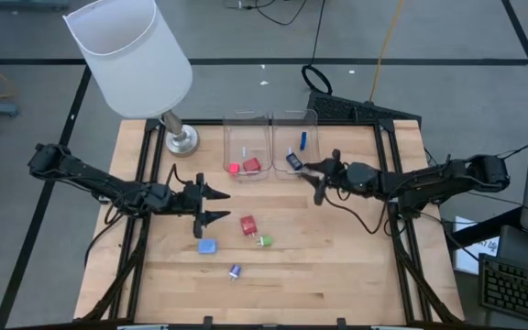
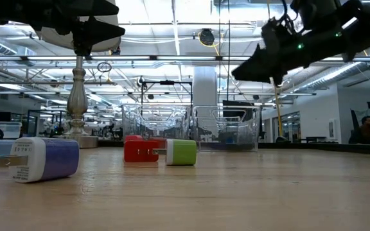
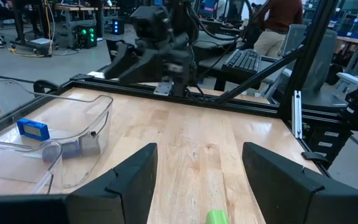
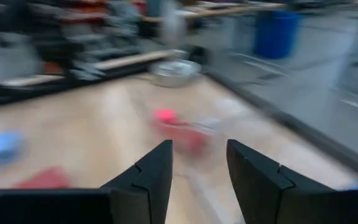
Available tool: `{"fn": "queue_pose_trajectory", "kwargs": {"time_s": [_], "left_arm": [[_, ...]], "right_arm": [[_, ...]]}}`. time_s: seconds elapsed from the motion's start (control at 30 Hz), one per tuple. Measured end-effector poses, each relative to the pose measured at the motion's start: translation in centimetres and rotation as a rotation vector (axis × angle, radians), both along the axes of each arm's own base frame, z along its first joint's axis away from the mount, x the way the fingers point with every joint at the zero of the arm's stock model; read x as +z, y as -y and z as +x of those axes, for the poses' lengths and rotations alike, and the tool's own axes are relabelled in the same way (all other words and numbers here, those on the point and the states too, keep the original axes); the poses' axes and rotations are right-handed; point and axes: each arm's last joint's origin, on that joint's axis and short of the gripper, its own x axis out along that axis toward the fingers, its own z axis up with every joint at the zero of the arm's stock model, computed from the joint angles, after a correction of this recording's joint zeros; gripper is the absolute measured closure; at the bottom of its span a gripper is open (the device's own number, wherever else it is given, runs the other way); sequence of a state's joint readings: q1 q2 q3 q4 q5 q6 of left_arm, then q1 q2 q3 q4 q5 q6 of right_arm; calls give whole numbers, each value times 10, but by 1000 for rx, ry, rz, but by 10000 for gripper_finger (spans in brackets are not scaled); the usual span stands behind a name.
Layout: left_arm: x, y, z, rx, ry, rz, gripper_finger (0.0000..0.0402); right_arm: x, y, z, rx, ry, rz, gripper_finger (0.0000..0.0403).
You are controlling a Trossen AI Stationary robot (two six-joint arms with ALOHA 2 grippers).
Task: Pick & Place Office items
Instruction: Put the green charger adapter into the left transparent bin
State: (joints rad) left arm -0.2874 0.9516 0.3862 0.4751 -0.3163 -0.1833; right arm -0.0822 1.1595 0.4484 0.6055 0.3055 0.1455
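Open lab floor behind, wooden table (image 1: pixel 337 266) under me. Lamp (image 1: pixel 131 55) at the far left corner, two clear bins (image 1: pixel 248 147) side by side at the far edge.

Left bin holds two red pieces (image 1: pixel 244 167). Right bin (image 1: pixel 293 145) holds a dark blue piece (image 1: pixel 293 160) and a blue stick (image 1: pixel 303 139).

My right gripper (image 1: pixel 322 176) hangs in the air just beside the right bin's near wall, fingers parted, nothing between them.

My left gripper (image 1: pixel 216 205) hovers left of centre, fingers spread wide, empty.

Still loose on the table: red block (image 1: pixel 247 225), light blue block (image 1: pixel 207 247), green piece (image 1: pixel 264 241), small dark blue piece (image 1: pixel 235 270).

Key relation: the red block sits just ahead of my left fingertips, toward the near edge; the light blue block is to the left of them, toward the near edge. Left arm is clearly nearer to all four. Red block looks roughly square, so I see no long axis that matters.
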Motion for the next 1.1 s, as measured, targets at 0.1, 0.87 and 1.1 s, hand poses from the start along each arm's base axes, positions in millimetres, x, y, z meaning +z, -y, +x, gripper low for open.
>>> {"fn": "queue_pose_trajectory", "kwargs": {"time_s": [0.1, 0.87, 1.1], "left_arm": [[0, 0, 0, 0, 0, 0, 163], [0, -1, 0, 10, 2, 5, 163], [0, -6, 1, 38, 1, -2, 163]], "right_arm": [[5, -4, 2, 151, 57, 40, 257], [-30, -90, 38, 590, 13, -143, 169], [-63, -110, 83, 617, -216, -135, 125]]}}
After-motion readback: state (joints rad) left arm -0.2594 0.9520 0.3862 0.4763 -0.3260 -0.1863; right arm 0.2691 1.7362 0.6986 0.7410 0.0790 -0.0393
